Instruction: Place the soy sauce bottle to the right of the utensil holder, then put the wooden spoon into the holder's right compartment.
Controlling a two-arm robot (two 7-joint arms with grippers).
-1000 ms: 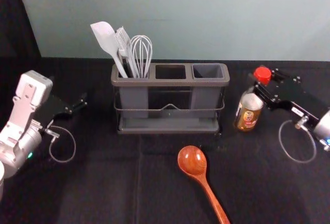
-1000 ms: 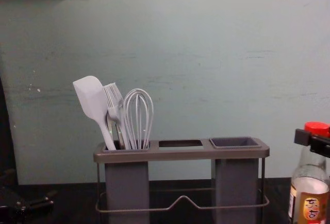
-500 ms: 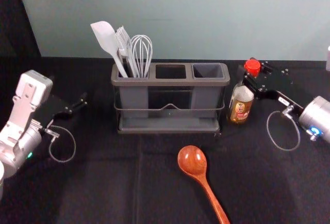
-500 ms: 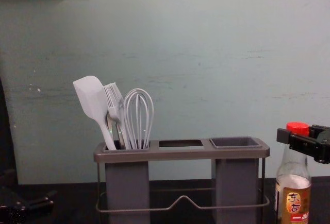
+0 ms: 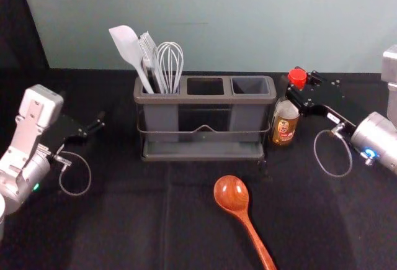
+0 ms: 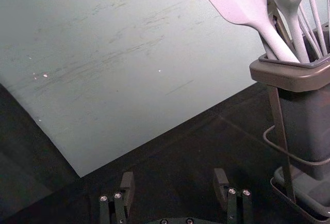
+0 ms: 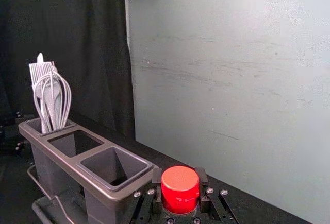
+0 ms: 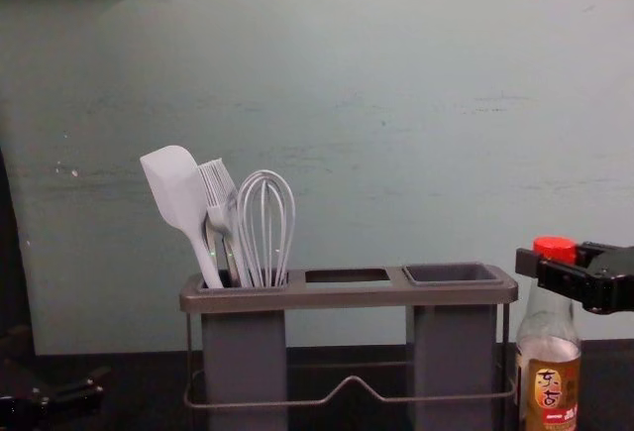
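Right claw (image 5: 296, 89) had the bottle (image 5: 285, 128) by the neck, right next to the holder (image 5: 205, 100).
So yeah, that claw was clamped on just under the red cap (image 5: 298, 76), with the bottle hanging down below it pretty much upright; couldn't tell if its base touched the surface (image 5: 124, 220). The holder sat just left of the claw, and its left compartment, farthest from the claw, had a spatula (image 5: 128, 46), brush (image 5: 147, 49) and whisk (image 5: 169, 65) in it. The spoon (image 5: 232, 192) lay left of the claw and closer to the robot, bowl toward the holder. Left claw (image 5: 95, 126) was parked way over left of the right one, fingers spread.
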